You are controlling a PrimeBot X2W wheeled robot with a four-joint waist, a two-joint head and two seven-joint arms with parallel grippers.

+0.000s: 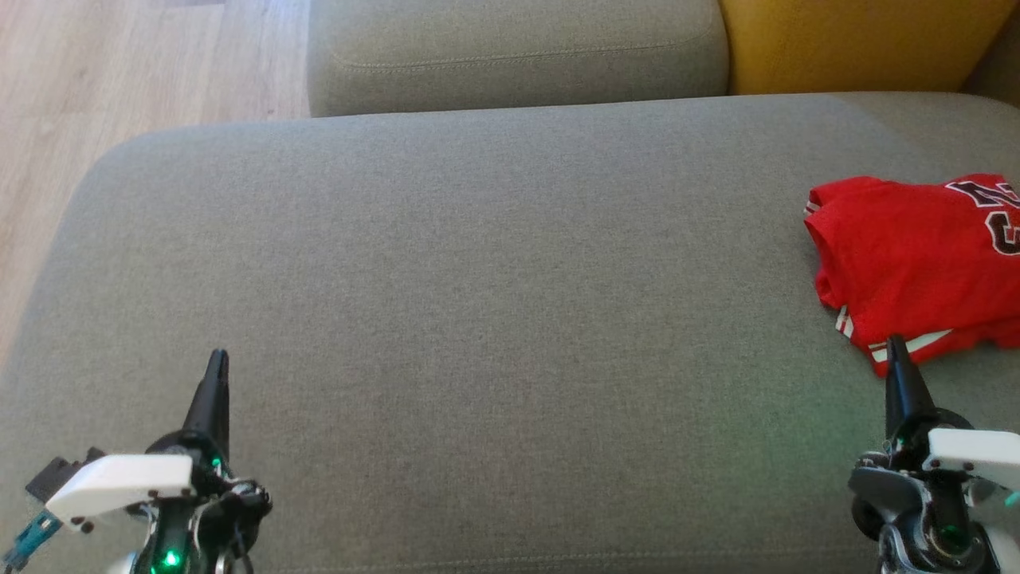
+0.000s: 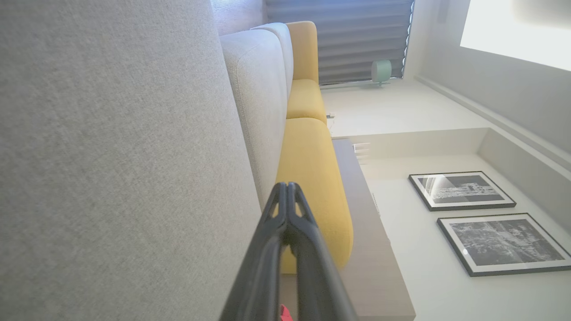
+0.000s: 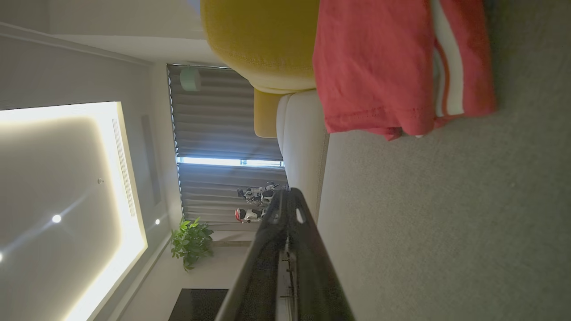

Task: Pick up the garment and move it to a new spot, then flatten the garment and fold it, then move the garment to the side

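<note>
I have both hands low over the grey sofa seat (image 1: pixel 478 279), and both are clenched with nothing in them. The left hand (image 1: pixel 217 359) sits at 7 o'clock in the head view, its fingers pressed together in its own wrist view (image 2: pixel 287 187). The right hand (image 1: pixel 896 347) sits at 5 o'clock, likewise pinched tight (image 3: pixel 287 196).

The red garment (image 1: pixel 916 255) lies at 3 o'clock on the seat. It is bundled in layers that look folded, with its white-striped hem turned toward 6 o'clock and its lettering at the far right. It runs off the frame's right edge, so I can't give its full length; what I can see lies mostly along the 9-to-3 line.

From the right hand it sits at 12 to 1 o'clock. From above the fingertip seems to meet the near hem, but the right wrist view shows a strip of bare seat before the garment (image 3: pixel 379 67), so I judge them near, not touching. The left hand is well apart, across the seat. Any next reach belongs to the right arm: a short push toward 12 o'clock, after unclenching.
</note>
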